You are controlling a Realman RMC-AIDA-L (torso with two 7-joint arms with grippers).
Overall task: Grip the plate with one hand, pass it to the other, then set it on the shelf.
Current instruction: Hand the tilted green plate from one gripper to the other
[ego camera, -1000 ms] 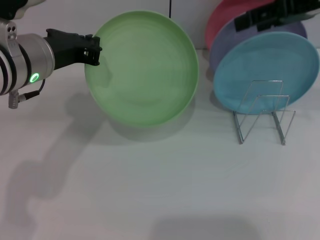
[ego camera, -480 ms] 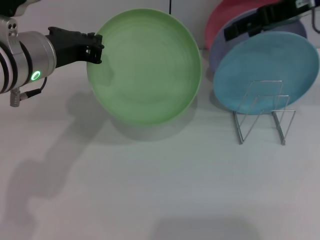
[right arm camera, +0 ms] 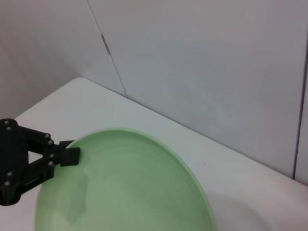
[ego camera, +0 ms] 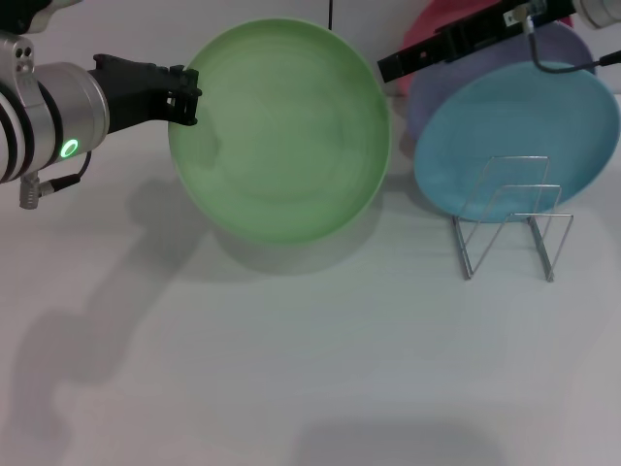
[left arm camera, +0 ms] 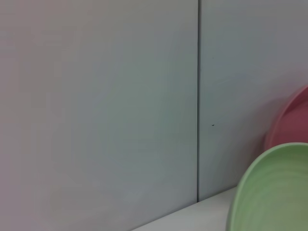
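Note:
The light-green plate [ego camera: 281, 131] hangs tilted above the table, its face toward me. My left gripper [ego camera: 184, 95], on the silver-cylinder arm with the green light, is shut on the plate's left rim. My right gripper [ego camera: 386, 70], the slim black arm with a cable, reaches in from the upper right; its tip is just beside the plate's upper right rim. The wire shelf [ego camera: 509, 218] stands at the right. The plate also shows in the left wrist view [left arm camera: 274, 192] and the right wrist view [right arm camera: 125, 187], where the left gripper [right arm camera: 71, 155] pinches its rim.
A light-blue plate [ego camera: 514, 126] leans on the shelf, with a lavender plate [ego camera: 568, 49] and a pink plate [ego camera: 422, 44] behind it. A wall stands close behind the table. White tabletop [ego camera: 291, 369] lies in front.
My right arm has swung left from above the stacked plates to the green plate's upper right rim. The plate held still in the left gripper.

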